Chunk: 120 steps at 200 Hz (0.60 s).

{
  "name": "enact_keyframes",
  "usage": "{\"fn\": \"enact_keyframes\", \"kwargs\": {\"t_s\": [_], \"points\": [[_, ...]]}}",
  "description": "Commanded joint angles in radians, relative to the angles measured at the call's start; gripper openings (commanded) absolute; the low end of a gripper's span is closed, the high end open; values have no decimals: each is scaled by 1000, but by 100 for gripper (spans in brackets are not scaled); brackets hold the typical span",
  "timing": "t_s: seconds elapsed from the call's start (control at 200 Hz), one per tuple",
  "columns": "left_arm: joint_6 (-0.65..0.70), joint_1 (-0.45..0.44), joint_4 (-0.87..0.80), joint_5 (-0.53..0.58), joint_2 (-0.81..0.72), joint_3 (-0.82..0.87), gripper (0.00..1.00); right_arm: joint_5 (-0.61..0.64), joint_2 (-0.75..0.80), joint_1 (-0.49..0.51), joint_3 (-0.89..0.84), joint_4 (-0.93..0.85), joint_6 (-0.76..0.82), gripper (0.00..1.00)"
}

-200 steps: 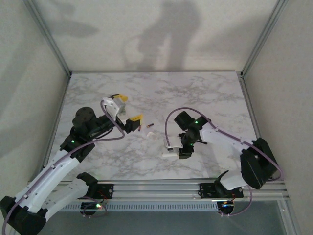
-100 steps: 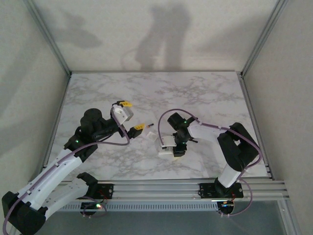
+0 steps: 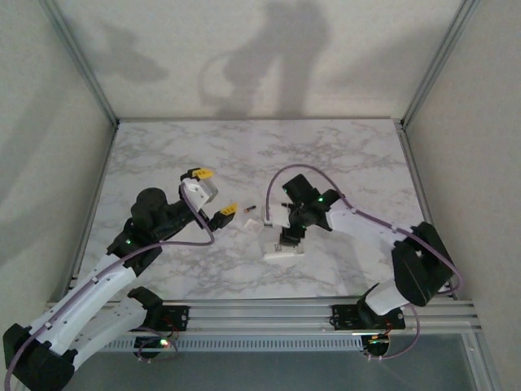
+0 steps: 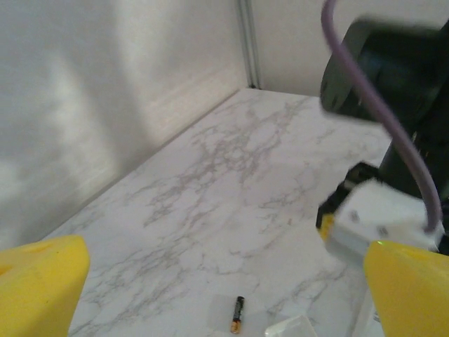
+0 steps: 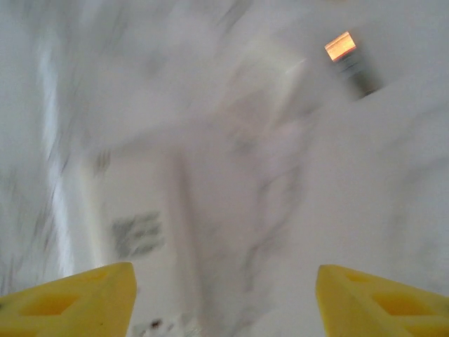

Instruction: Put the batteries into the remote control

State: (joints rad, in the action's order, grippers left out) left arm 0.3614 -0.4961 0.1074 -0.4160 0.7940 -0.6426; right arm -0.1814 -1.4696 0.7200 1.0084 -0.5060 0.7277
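The remote control (image 3: 282, 252) is a small white handset lying flat on the marble table (image 3: 342, 155), front of centre. My right gripper (image 3: 286, 235) hovers just above its far end, open. In the blurred right wrist view the yellow fingertips (image 5: 84, 298) stand wide apart over a white surface with grey marks (image 5: 137, 235), nothing held. One battery (image 3: 251, 209), dark with an orange end, lies left of the remote; it is the battery (image 4: 238, 314) ahead of my open left gripper (image 4: 224, 256) and the battery (image 5: 351, 60) at the right wrist view's top right. My left gripper (image 3: 214, 193) is near it.
A small white flat piece (image 3: 253, 226) lies between the battery and the remote, seen as a pale piece (image 4: 291, 328) in the left wrist view. Metal frame posts (image 3: 89, 73) and pale walls bound the table. The right arm's white and black wrist (image 4: 382, 221) is close on the left gripper's right.
The right jaws have widened and the gripper has shifted above the remote, which lies free on the table. The left gripper has shifted slightly toward the battery.
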Motion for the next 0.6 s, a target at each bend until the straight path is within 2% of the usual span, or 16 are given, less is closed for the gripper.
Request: {"fn": "enact_keyframes", "kwargs": {"t_s": [0.0, 0.05, 0.095, 0.135, 0.185, 0.28, 0.451, 0.596], "points": [[-59, -3, 116, 110, -36, 32, 99, 56, 66, 2, 66, 266, -658, 61], [-78, 1, 131, 148, -40, 37, 100, 239, 43, 1, 138, 207, -1052, 58], [-90, 1, 133, 175, -41, 37, 99, 272, -7, -4, 240, 51, -1290, 54], [-95, 2, 133, 198, -42, 35, 99, 265, -56, 2, 332, -60, -1398, 51], [-96, 5, 137, 215, -43, 40, 100, 258, -108, 20, 404, -114, -1410, 51], [-87, 14, 133, 214, -42, 47, 99, 262, -181, 82, 494, -129, -1151, 56], [-54, 21, 117, 182, -68, 65, 99, 110, -298, 90, 555, -163, -503, 58], [15, 24, 83, 124, -100, 82, 100, -14, -380, 84, 572, -253, -71, 60]]}}
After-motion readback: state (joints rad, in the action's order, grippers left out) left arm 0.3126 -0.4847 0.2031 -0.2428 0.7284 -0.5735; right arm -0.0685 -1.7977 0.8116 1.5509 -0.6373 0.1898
